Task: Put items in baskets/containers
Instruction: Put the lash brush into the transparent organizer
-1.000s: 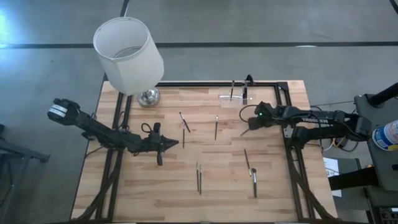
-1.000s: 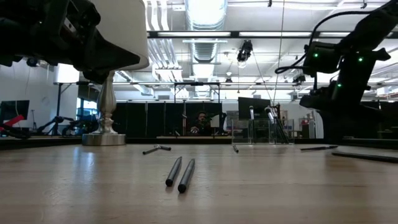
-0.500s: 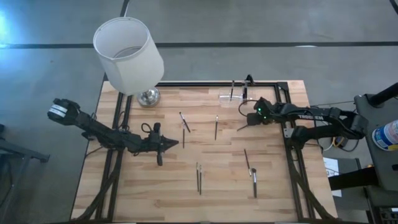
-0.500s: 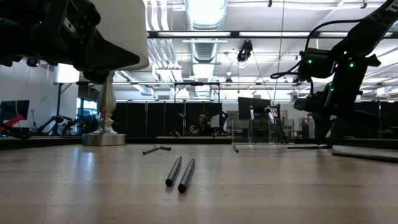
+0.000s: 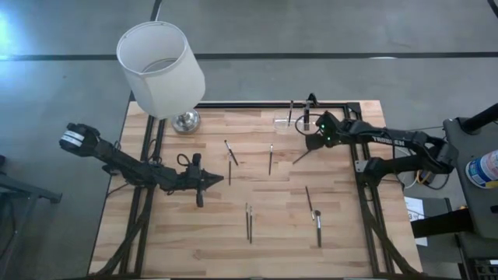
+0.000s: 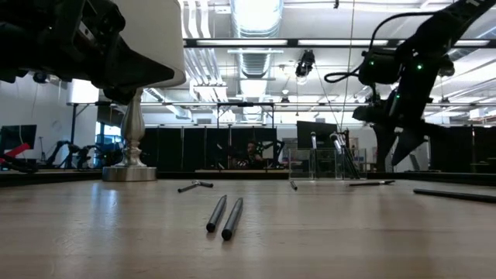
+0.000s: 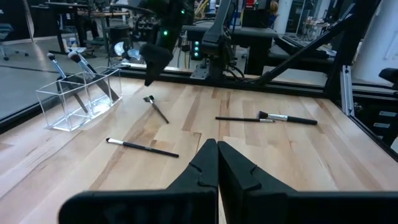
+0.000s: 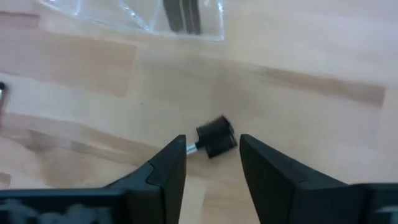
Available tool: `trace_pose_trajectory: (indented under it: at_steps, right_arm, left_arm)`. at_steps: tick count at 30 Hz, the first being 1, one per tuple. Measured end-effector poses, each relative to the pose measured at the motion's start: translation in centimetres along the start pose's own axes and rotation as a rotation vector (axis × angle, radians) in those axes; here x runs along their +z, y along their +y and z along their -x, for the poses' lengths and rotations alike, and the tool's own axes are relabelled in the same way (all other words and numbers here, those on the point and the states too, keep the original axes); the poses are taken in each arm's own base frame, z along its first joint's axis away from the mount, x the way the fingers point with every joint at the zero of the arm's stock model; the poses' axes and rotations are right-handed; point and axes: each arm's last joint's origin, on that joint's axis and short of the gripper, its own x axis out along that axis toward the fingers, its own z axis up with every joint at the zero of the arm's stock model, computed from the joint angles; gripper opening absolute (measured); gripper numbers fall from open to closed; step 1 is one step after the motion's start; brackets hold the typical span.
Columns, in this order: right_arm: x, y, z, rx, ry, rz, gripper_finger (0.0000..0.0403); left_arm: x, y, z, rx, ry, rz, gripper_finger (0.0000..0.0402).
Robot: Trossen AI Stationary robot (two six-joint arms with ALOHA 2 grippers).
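Since a second ago the right gripper [image 5: 313, 140] has swung from mid-table toward twelve o'clock, closer to the clear holder [image 5: 293, 121], and the brush [image 5: 302, 155] beneath it has shifted with it and now lies flat on the table [image 5: 194, 249].

Going left to right: the lamp [image 5: 161, 70] stands at the table's eleven o'clock corner, clear of the work. The left gripper [image 5: 219, 179] hovers at about nine o'clock with its fingers pressed together on nothing, apparently parked as the waiting arm. Loose brushes lie near the centre [image 5: 230, 152], [image 5: 270, 159], a pair [image 5: 249, 222] toward six o'clock, and two more [image 5: 313, 215] toward five o'clock.

The right gripper's fingers [image 8: 163, 168] stand well apart; in its wrist view the brush's dark bristled head [image 8: 216, 137] shows on the wood between them, gripped by neither. The holder, at one o'clock, already has brushes [image 7: 62, 67] standing in it. Judging from this, the brush was let go short of the holder and needs picking up again.
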Motion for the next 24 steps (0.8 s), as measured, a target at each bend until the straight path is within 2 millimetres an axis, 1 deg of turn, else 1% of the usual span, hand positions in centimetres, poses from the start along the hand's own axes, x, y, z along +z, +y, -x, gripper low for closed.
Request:
trace_pose_trajectory:
  at_steps: [3, 6, 9, 13, 18, 24]
  right_arm:
    - [-0.1, 0.1, -0.6, -0.017, 0.059, -0.073, 0.0163]
    - [0.0, 0.1, -2.0, -0.053, 0.094, -0.154, 0.0173]
    - [0.4, 0.0, -3.4, -0.098, 0.121, -0.179, 0.0177]
    - [1.3, 0.6, -4.5, -0.119, 0.14, -0.175, 0.0175]
    - [2.8, 1.9, -4.8, -0.094, 0.119, -0.149, 0.0159]
    - [3.5, 2.7, -4.2, -0.072, 0.105, -0.152, 0.0143]
  left_arm:
    - [0.0, 0.0, 0.0, 0.0, 0.0, 0.0, 0.0]
    - [0.0, 0.0, 0.0, 0.0, 0.0, 0.001, 0.0]
    - [0.0, 0.0, 0.0, 0.0, 0.003, 0.008, 0.0]
    - [-0.1, 0.0, 0.0, -0.001, 0.008, 0.006, 0.0]
    - [-0.1, 0.0, 0.0, -0.001, 0.008, 0.006, 0.0]
    - [-0.1, 0.0, 0.0, -0.002, 0.008, 0.007, 0.0]
